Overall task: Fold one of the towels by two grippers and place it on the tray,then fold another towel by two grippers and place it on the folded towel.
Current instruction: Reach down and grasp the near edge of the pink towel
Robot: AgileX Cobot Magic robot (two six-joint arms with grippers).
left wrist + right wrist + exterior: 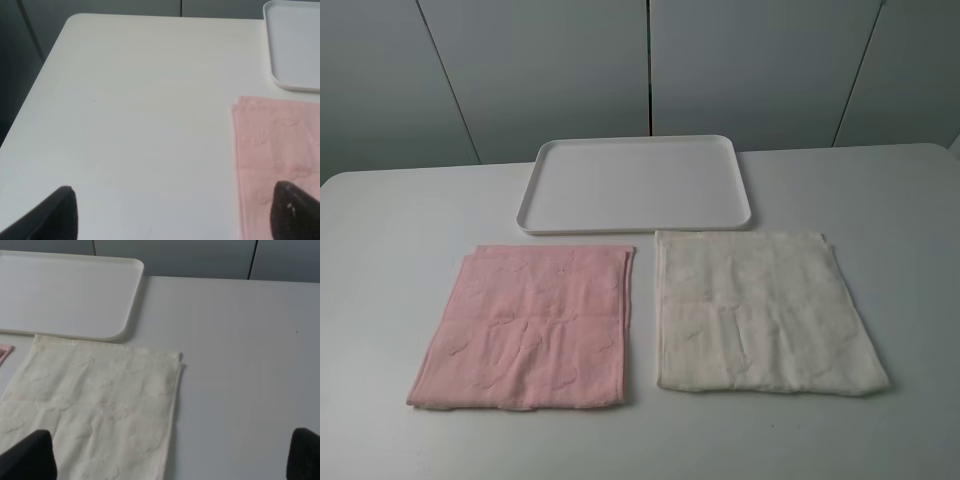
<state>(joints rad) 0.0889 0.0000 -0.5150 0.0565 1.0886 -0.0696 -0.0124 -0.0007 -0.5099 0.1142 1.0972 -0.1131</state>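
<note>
On the table [390, 230], the tray [630, 185] lies at 12 o'clock. The pink towel [525, 330] lies flat at 7 o'clock and the cream towel [760, 310] at 5 o'clock, with a narrow gap between them and the cream one's far edge just beside the tray's rim. The left fingers [60, 215] are spread wide and hold nothing, straddling the pink towel's 9 o'clock edge, while the right fingers [30, 457] are equally wide and bare, straddling the cream towel's 3 o'clock edge.

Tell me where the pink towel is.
In the high view the pink towel lies flat on the left, beside the cream towel, just in front of the white tray.
</note>
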